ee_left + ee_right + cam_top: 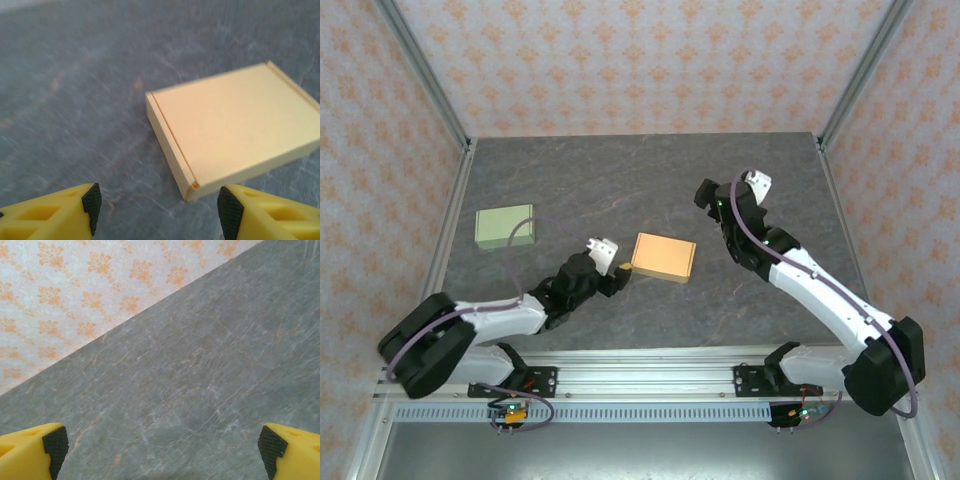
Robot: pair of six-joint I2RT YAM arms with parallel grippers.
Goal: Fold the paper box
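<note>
The flat, closed orange-tan paper box (664,257) lies near the middle of the grey marbled table (620,180). The left gripper (159,207) sits just beside the box's left edge, jaws partly spread, holding nothing. The right gripper (160,445) hangs over bare tabletop, jaws wide apart and empty. A pale green flat box (505,225) lies well apart, toward the left.
</note>
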